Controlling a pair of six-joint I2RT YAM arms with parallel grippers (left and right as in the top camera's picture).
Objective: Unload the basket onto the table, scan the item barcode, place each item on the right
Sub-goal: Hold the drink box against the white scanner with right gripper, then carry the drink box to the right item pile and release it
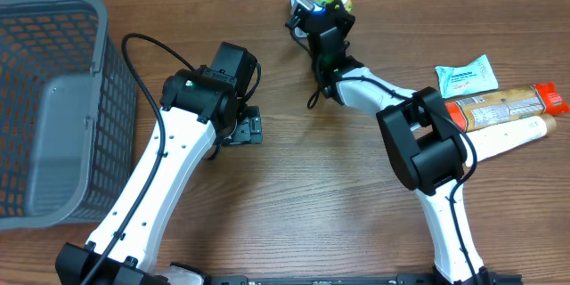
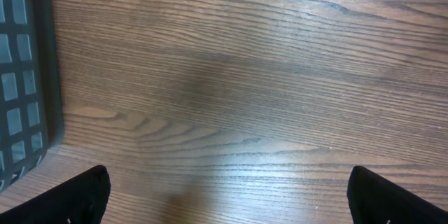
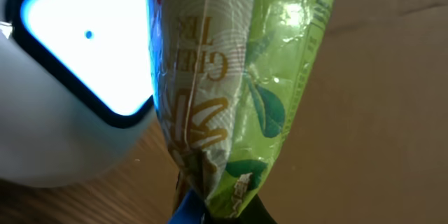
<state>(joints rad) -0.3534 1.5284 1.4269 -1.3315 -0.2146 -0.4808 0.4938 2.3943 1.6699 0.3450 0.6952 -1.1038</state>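
- Green crinkled plastic packet [image 3: 234, 91]: the task's item, with gold lettering and a leaf print. It sits at the top centre of the overhead view, off the counter and pinched by its lower seam. It is held out nearly level, probably so a printed face can be turned to the reader.
- Right claw [image 3: 213, 211]: pressed together on the packet's bottom edge. Only its dark tips show at the bottom of the right wrist view. Gripping the seam leaves the printed faces uncovered.
- White rounded scanner with a glowing blue-white window [image 3: 66, 77]: just left of the packet, with the lit window facing its side. No barcode is visible, so I cannot tell whether the code meets the window.
- Left claw [image 2: 227, 199]: spread wide and holding nothing, left of centre over bare wood. It seems parked clear of the scan.
- Grey plastic lattice basket [image 1: 53, 107]: far left of the frame, likely the drop-off for scanned goods.
- White-and-teal sachet [image 1: 465, 76], orange-and-red wrapped pack [image 1: 503, 102] and cream tube [image 1: 508, 134]: grouped at the right edge, apparently waiting their turn.
- Brown wood-grain counter [image 1: 303, 196]: carries the scanner, the basket and the waiting goods.
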